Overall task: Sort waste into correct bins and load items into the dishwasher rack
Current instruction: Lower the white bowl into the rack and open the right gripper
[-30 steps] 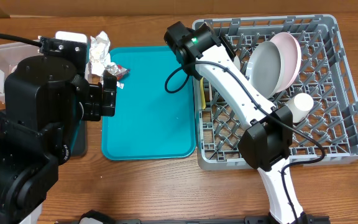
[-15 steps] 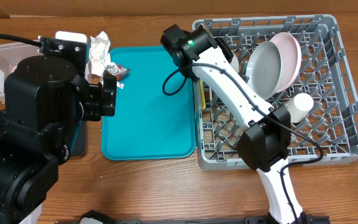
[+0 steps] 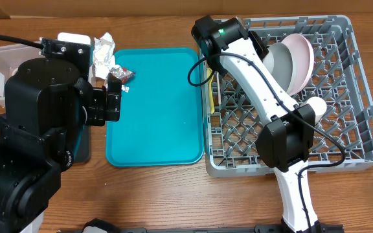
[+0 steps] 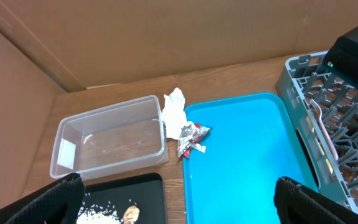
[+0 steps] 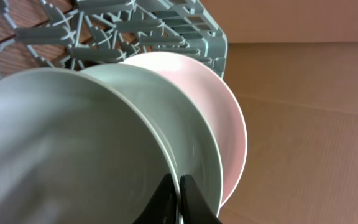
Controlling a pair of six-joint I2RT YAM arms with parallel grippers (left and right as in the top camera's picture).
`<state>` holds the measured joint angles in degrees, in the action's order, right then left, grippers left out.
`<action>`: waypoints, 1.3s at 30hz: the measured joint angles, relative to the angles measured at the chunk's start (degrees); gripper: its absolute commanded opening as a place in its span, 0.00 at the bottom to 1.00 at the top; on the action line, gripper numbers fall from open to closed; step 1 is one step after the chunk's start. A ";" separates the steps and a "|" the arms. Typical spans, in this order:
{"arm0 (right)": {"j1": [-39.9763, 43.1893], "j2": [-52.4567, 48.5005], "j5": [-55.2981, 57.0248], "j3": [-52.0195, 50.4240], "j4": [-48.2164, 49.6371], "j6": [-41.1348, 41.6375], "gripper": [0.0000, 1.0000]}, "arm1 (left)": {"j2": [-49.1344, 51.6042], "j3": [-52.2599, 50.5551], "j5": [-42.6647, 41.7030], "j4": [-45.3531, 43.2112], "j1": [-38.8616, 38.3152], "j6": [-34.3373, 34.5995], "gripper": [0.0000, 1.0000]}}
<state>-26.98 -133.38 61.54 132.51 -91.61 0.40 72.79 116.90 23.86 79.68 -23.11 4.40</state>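
Filling the 3 o'clock side of the overhead view, the dishwasher rack (image 3: 368,152) holds its load on edge between pegs, likely so each piece stays put and drains. The pale grey-blue plate (image 3: 285,65) leans against the white-pink plate (image 3: 305,55) near 1 o'clock, with the small white cup (image 3: 315,107) at their 4 o'clock. The teal tray (image 3: 154,123) sits at centre, just beside the rack. The clear tub (image 4: 110,144) and black tray (image 4: 151,190) lie together at 9 o'clock, I judge within easy reach for sorting.

The left gripper (image 4: 178,183) hangs wide open and empty above them. The right gripper (image 5: 180,194) is pinched closed on the rim of a pale grey-white dish, beside the grey-blue plate.

At the teal tray's 11 o'clock corner rest the napkin (image 4: 174,113) and red wrapper (image 4: 192,138), unsorted. In the black tray lie rice grains (image 4: 98,214) and a brown morsel (image 4: 131,214).

Only a sliver of the yellow spoon (image 3: 210,97) shows, at the rack's 9 o'clock edge. From overhead the left arm (image 3: 37,129) hides most of both bins. Bowl and fork cannot be made out.
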 measured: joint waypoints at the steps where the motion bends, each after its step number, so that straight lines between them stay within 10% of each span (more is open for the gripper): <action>1: 0.00 0.00 0.20 0.00 0.15 -0.15 0.04 | 0.00 0.00 0.00 0.00 0.02 0.00 1.00; 22: 3.26 -0.02 -5.44 0.00 0.70 -1.03 0.23 | 0.00 0.00 0.00 0.00 0.02 0.00 1.00; 29: 2.40 -0.02 -5.38 0.00 0.13 -1.14 0.13 | 0.00 0.00 0.00 0.02 0.02 0.00 1.00; 39: -1.16 -0.02 -5.90 0.02 -1.64 -1.03 0.36 | 0.00 0.00 0.00 -0.02 0.02 0.00 1.00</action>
<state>-28.14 -133.40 55.64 132.53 -93.25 -0.62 72.79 116.90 23.86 79.66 -23.09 4.40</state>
